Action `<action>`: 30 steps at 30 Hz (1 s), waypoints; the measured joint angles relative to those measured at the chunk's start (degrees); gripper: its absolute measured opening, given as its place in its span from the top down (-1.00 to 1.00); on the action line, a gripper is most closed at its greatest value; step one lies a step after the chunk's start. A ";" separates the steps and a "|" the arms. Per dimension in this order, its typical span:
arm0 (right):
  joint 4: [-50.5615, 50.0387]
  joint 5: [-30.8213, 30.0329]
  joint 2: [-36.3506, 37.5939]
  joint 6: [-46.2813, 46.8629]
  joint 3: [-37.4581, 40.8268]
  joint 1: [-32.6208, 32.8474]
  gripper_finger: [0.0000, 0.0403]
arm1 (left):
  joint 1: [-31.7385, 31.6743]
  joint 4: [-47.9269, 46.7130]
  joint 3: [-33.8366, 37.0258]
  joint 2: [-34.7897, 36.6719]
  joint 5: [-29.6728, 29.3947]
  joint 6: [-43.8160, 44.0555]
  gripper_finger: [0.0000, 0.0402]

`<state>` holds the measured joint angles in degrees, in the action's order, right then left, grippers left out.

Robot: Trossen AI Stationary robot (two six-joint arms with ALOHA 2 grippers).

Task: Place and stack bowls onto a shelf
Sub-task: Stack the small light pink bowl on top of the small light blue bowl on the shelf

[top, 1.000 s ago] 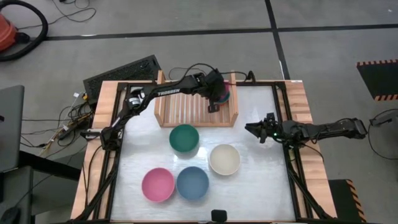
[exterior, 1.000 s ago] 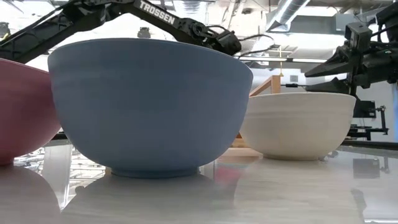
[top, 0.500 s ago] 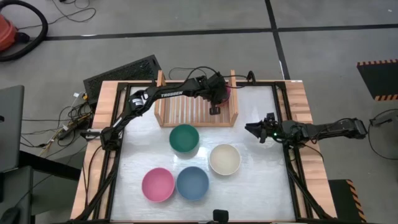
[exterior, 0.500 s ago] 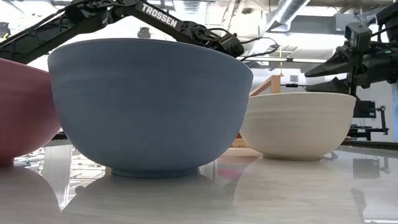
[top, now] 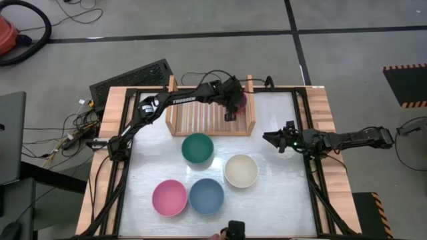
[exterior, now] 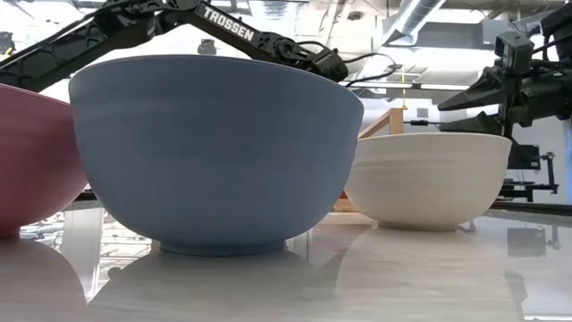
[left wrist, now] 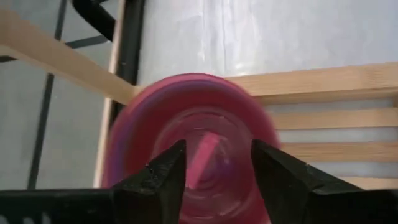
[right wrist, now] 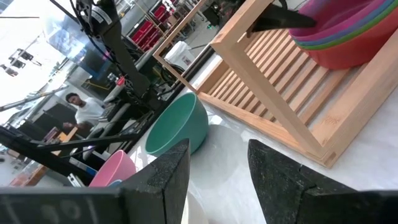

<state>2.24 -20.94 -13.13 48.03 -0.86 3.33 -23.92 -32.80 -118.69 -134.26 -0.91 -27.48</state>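
Observation:
The wooden shelf (top: 200, 117) stands at the table's far side. At its right end sits a stack of small bowls (right wrist: 348, 31): magenta on top, blue and green under it, red-orange at the bottom. My left gripper (left wrist: 217, 152) is open just above the magenta bowl (left wrist: 143, 124), with the bowl's hollow showing between its fingers. My right gripper (top: 268, 138) hovers open by the table's right edge. The teal bowl (top: 197, 148), cream-white bowl (top: 241, 171), blue bowl (top: 206, 195) and pink bowl (top: 169, 198) stand upright on the tabletop.
The shelf's left and middle slats (top: 193, 119) are bare. The four large bowls fill the table's middle and near part. A black keyboard (top: 130, 77) lies beyond the far left corner. A person (right wrist: 81, 109) shows in the room behind the table.
My left gripper has sunk a little over the shelf's right end and opened, letting go of the magenta bowl. That bowl now rests on top of the stack. The right arm has kept still.

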 joint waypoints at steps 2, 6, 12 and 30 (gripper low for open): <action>0.00 0.00 0.00 0.00 0.00 0.00 0.06 | -0.54 0.74 0.00 0.00 0.00 -0.71 0.16; 0.00 0.01 0.00 0.03 0.00 0.00 0.06 | -1.33 2.73 -0.02 0.01 -4.87 -0.57 0.15; 0.00 0.03 0.01 0.53 0.00 0.00 0.06 | -1.43 -7.46 -6.63 0.70 0.90 -1.12 0.15; -0.02 0.05 0.01 -0.08 0.00 0.00 0.06 | 1.94 -19.65 -8.87 -3.71 7.56 -12.76 0.75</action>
<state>2.22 -20.88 -13.11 47.94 -0.86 3.33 -21.98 -52.45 -127.56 -137.97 6.66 -40.24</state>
